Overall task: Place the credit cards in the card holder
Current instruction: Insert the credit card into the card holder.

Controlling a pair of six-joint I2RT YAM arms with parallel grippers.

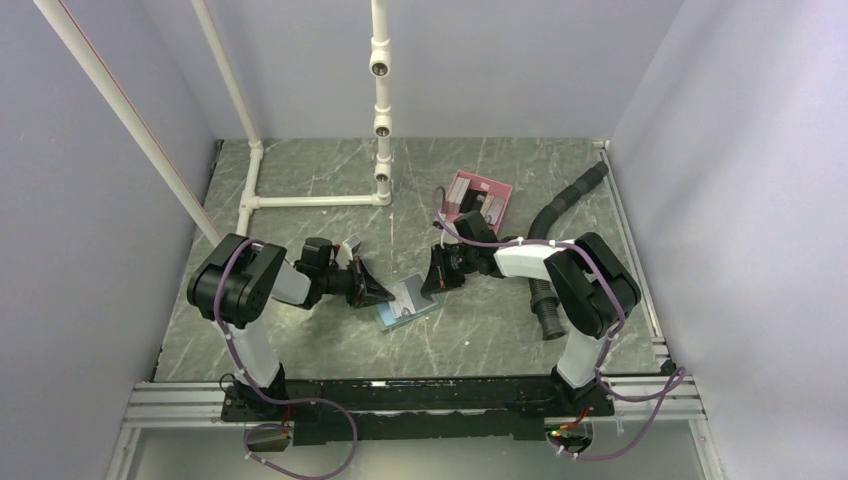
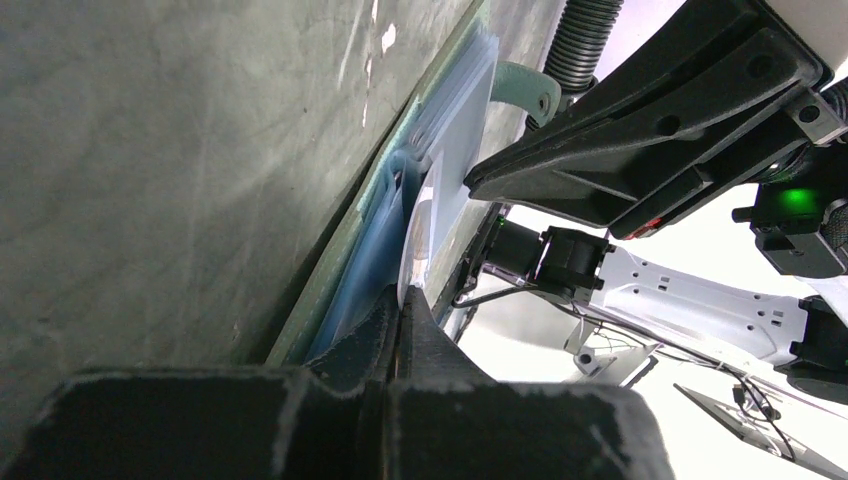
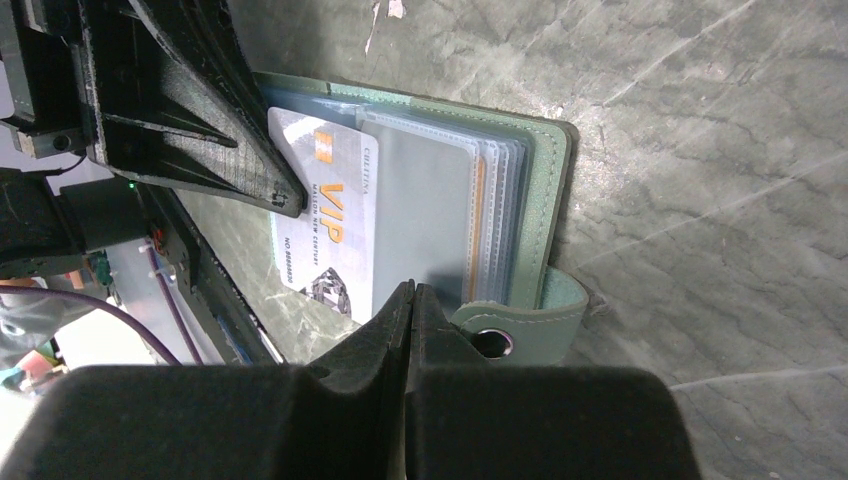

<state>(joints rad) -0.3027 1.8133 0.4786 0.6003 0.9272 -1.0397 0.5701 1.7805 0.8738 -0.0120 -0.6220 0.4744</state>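
A: Where is the card holder (image 1: 408, 303)?
B: It lies open on the table (image 1: 480, 335), between the two arms. The light blue sleeves face up and the tab (image 3: 520, 322) lies out to one side.
A: Left gripper (image 2: 402, 308)?
B: Its fingers are pressed together on a silver card (image 3: 325, 205) marked VIP.
A: Card position?
B: It is partly inside a clear sleeve (image 3: 425, 215). The printed end sticks out past the sleeve mouth.
A: Right gripper (image 3: 411, 297)?
B: It is also closed tight, but empty. The tip sits at the holder's edge, just beside the tab. Contact cannot be told.
A: Other cards (image 1: 488, 207)?
B: They are in the pink tray (image 1: 463, 186) on the far side of the table, well apart from the holder. A black hose (image 1: 545, 300) lies by the right arm.
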